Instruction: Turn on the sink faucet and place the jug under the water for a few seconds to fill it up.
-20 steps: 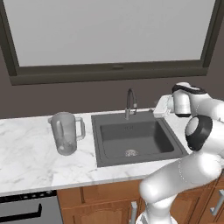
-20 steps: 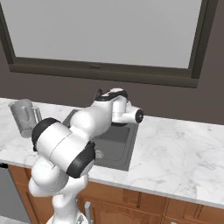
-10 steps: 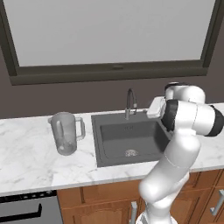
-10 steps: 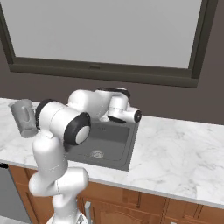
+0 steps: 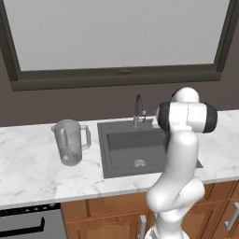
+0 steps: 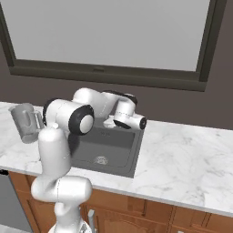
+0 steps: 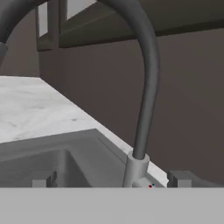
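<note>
Hand [image 7: 109, 179] spread wide, empty, flanking sink faucet [image 7: 146, 92] base, not touching.

arm [image 5: 179, 154]: glossy white rounded links | joints: black bands | fingers [image 7: 43, 181]: grey, blocky

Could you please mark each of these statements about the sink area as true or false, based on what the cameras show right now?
1. The jug stands on the counter beside the sink. True.
2. Water is running from the sink faucet. False: no stream shows below the spout.
3. The gripper has its jaws open. True: the two tips stand far apart, either side of the faucet's base.
4. The jug sits inside the sink basin. False: it is on the marble counter, clear of the basin.
5. The gripper is holding the jug. False: it is empty, close to the faucet's base.
</note>
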Motion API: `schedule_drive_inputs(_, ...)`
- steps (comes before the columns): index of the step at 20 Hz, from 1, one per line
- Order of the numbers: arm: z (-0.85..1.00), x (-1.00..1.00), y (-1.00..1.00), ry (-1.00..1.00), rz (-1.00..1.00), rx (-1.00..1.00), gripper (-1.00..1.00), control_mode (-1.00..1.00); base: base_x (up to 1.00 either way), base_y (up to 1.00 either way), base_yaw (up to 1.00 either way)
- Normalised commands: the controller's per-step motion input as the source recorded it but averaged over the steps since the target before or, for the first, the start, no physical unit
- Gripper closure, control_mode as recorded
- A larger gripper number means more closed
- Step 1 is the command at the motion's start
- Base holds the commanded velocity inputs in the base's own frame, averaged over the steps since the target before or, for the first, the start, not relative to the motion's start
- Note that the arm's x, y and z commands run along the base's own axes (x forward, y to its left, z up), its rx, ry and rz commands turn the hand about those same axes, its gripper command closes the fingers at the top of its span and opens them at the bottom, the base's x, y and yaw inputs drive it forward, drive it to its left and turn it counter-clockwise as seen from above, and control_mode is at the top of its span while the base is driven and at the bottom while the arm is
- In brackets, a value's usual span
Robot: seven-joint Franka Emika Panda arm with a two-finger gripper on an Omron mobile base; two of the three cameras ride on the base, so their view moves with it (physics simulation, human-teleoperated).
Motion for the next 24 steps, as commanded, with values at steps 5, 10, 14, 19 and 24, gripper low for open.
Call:
schedule_drive_inputs(5, -0.22, 0.35, 0.14, 0.00, 0.00, 0.00, -1.00, -1.00, 0.00, 0.00, 0.00)
schedule_drive_inputs(10, -0.09, 0.30, 0.00, 0.00, 0.00, 0.00, -1.00, -1.00, 0.00, 0.00, 0.00)
schedule_drive_inputs(14, -0.08, 0.26, 0.00, 0.00, 0.00, 0.00, -1.00, -1.00, 0.00, 0.00, 0.00)
schedule_drive_inputs(19, -0.08, 0.24, 0.00, 0.00, 0.00, 0.00, -1.00, -1.00, 0.00, 0.00, 0.00)
schedule_drive_inputs(24, -0.22, 0.28, 0.00, 0.00, 0.00, 0.00, -1.00, -1.00, 0.00, 0.00, 0.00)
